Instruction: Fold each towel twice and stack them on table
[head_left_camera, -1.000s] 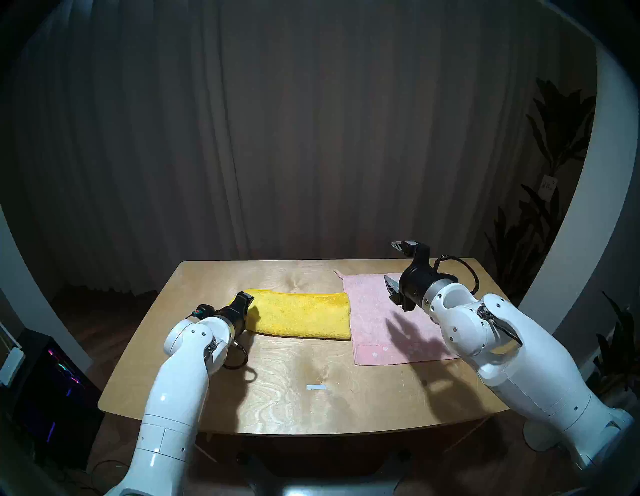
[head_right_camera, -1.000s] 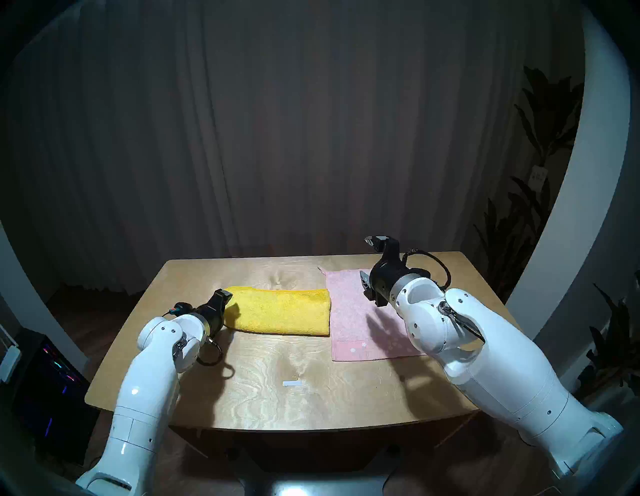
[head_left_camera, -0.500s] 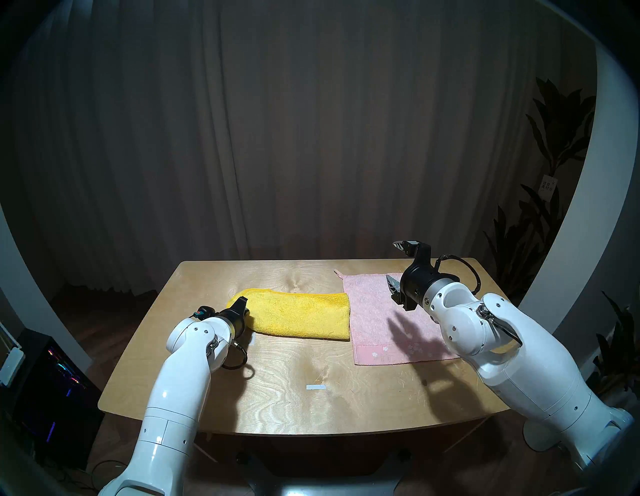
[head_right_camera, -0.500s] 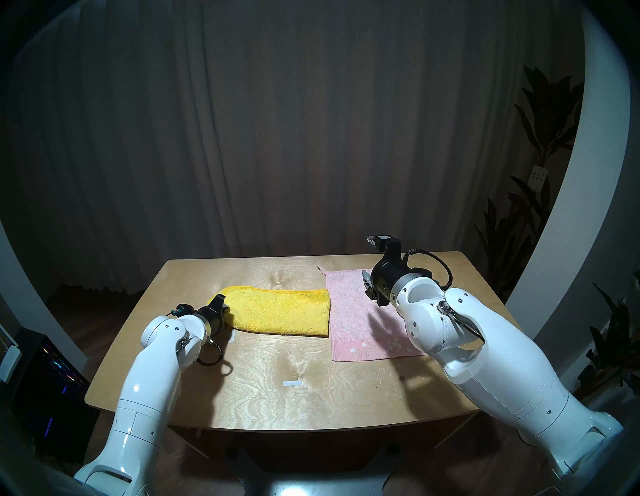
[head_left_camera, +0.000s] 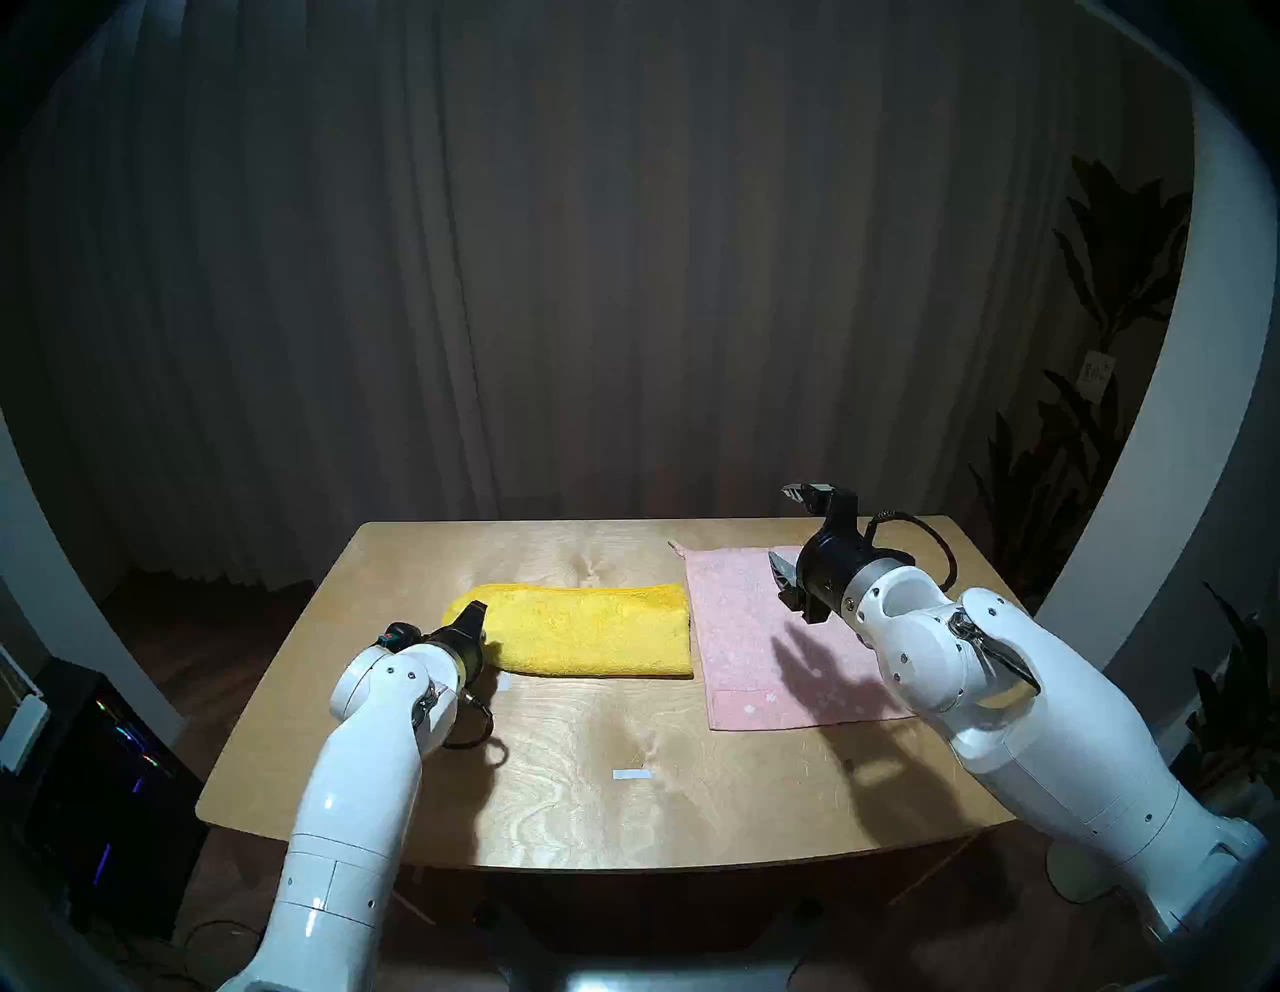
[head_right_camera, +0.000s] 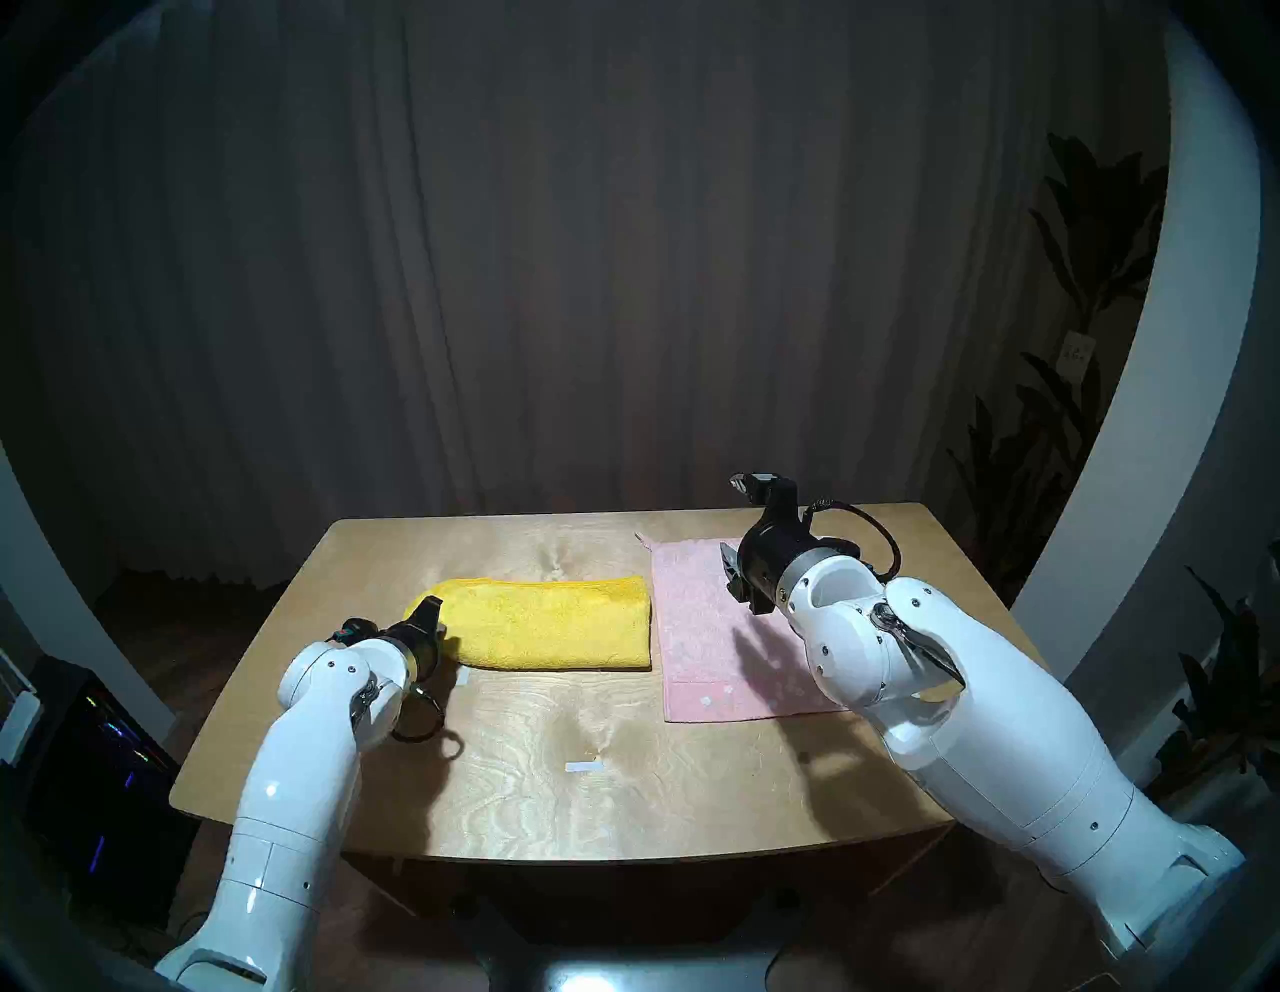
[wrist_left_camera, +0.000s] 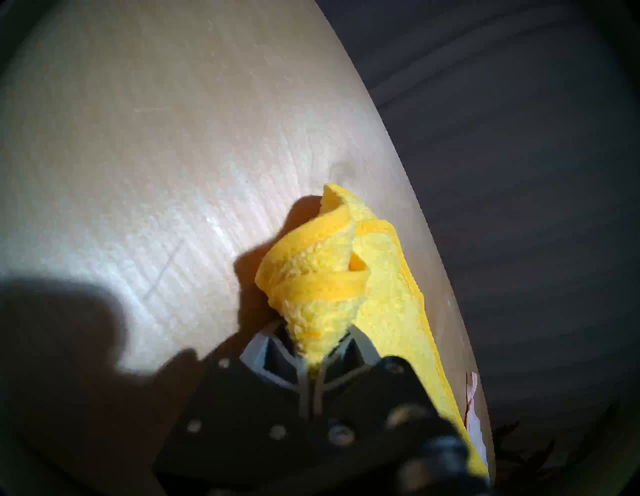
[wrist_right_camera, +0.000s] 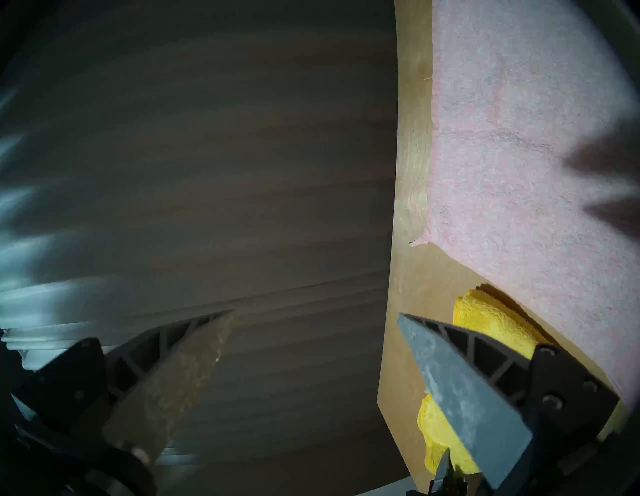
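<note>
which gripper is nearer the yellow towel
Left. The left gripper is shut on the yellow towel's end; the right gripper hangs open above the pink towel.

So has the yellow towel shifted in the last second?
Yes. The yellow towel slid left, opening a gap beside the pink towel, pinched by the left gripper.

front table (head_left_camera: 568, 796) bare | blocking: yellow towel (head_left_camera: 589, 630), pink towel (head_left_camera: 755, 644)

Left pincer (wrist_left_camera: 313, 353) pinches yellow towel's (wrist_left_camera: 322, 277) bunched corner.
</note>
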